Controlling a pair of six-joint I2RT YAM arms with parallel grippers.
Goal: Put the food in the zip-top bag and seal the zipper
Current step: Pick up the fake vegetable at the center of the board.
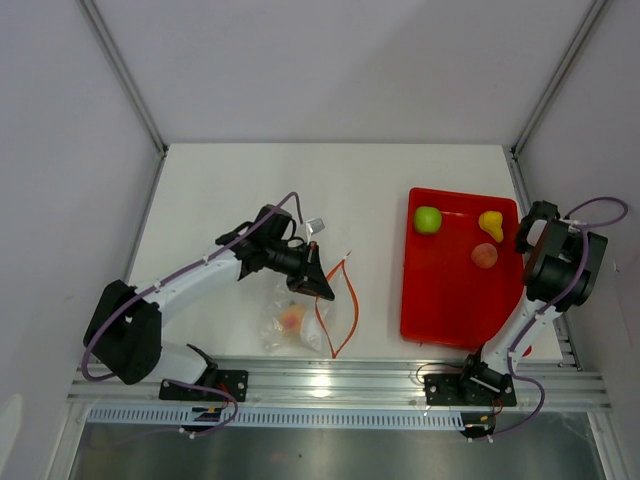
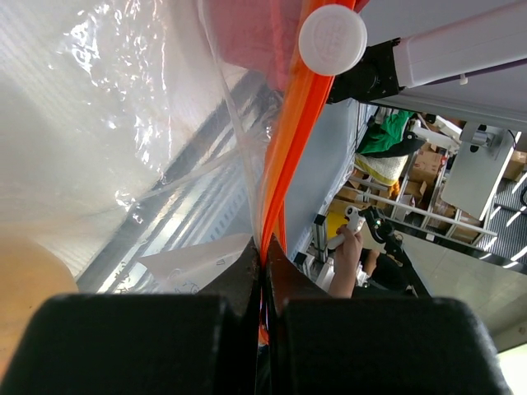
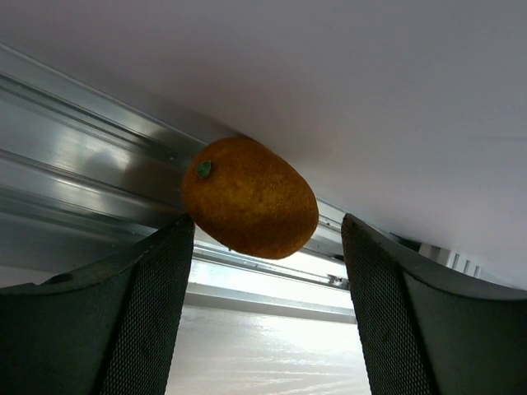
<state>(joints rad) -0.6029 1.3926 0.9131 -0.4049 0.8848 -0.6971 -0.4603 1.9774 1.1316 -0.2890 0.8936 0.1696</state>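
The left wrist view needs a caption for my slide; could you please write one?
Left gripper shut on the orange zipper along the edge of the clear zip-top bag.

The white worktop [image 1: 380,170] carried a red tray [image 1: 440,305] at right and a clear zip-top bag [image 1: 272,330] near its front edge.

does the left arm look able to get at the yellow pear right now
Probably not: the left gripper is shut on the zipper, and the pear lies far across the red tray.
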